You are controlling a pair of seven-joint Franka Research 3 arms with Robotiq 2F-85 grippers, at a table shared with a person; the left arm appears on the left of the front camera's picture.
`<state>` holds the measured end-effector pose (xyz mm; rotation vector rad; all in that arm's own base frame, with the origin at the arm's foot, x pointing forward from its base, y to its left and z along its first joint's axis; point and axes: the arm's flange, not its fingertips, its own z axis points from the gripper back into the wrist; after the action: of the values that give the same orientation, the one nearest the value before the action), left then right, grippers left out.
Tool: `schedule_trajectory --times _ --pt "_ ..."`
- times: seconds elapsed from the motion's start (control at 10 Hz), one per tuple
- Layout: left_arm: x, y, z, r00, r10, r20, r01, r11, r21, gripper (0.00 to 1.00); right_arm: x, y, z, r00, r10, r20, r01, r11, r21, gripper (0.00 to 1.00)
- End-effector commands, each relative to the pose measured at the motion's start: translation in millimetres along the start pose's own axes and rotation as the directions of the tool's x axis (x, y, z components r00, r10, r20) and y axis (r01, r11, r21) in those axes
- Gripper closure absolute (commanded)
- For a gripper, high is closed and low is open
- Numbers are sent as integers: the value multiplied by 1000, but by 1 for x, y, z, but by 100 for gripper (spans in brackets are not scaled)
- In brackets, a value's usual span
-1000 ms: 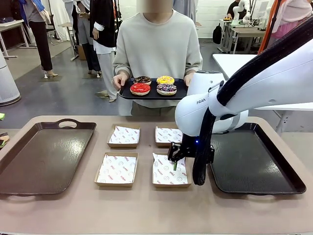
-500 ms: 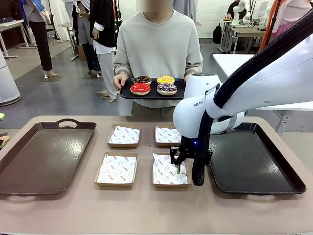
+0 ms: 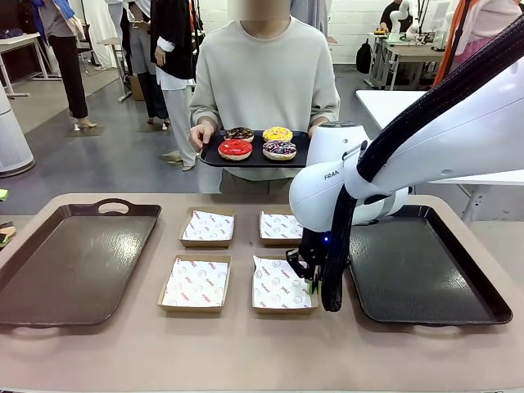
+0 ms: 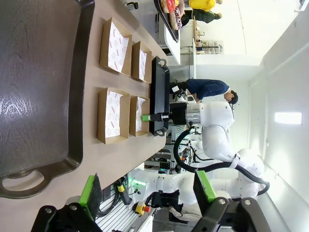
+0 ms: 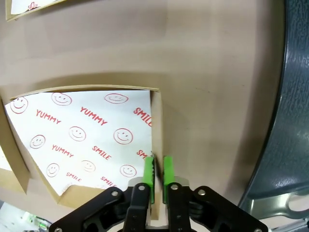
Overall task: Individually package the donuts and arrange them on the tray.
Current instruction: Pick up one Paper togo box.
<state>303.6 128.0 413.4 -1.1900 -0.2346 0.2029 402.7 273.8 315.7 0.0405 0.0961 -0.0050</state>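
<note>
Resting on a black tray (image 3: 254, 161) held by the person, the donuts (image 3: 235, 148) are seen beyond the table (image 3: 246, 348). The near-right box (image 3: 277, 288), just beside the dark tray (image 3: 426, 270), is pinched by its wall in the right gripper (image 5: 158, 166). The left gripper (image 4: 147, 189) is spread, unladen.

Reads as a robotics laboratory set in an open hall, not a kitchen or shop. Shown by a white robot arm (image 3: 442, 139) trailing a black cable sleeve (image 3: 458, 82) over a plain beige table (image 3: 246, 352), with a red-and-yellow stop button (image 4: 140, 209) down by the arm bases. Confirmed farther back by a bare grey floor (image 3: 106, 164), a white workbench (image 3: 413, 53) loaded with equipment, and people standing about (image 3: 70, 65).
</note>
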Motion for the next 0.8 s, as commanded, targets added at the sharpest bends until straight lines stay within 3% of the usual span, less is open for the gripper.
schedule_trajectory --times 0.0,0.3,0.4,0.7 --pt "1 -1 1 1000 4 10 -3 1000 -11 0 4 5 2 1000 -17 -3 16 999 -29 100" --pt "1 -1 1 1000 4 10 -3 1000 -11 0 -2 6 12 999 -45 28 45 999 -22 100" --pt "1 -1 1 1000 4 10 -3 1000 -11 0 -9 8 29 1000 -7 -16 6 1000 -7 100" --pt "1 -1 1 1000 4 10 -3 1000 -11 0 -16 16 121 998 57 3 -57 997 -59 100"
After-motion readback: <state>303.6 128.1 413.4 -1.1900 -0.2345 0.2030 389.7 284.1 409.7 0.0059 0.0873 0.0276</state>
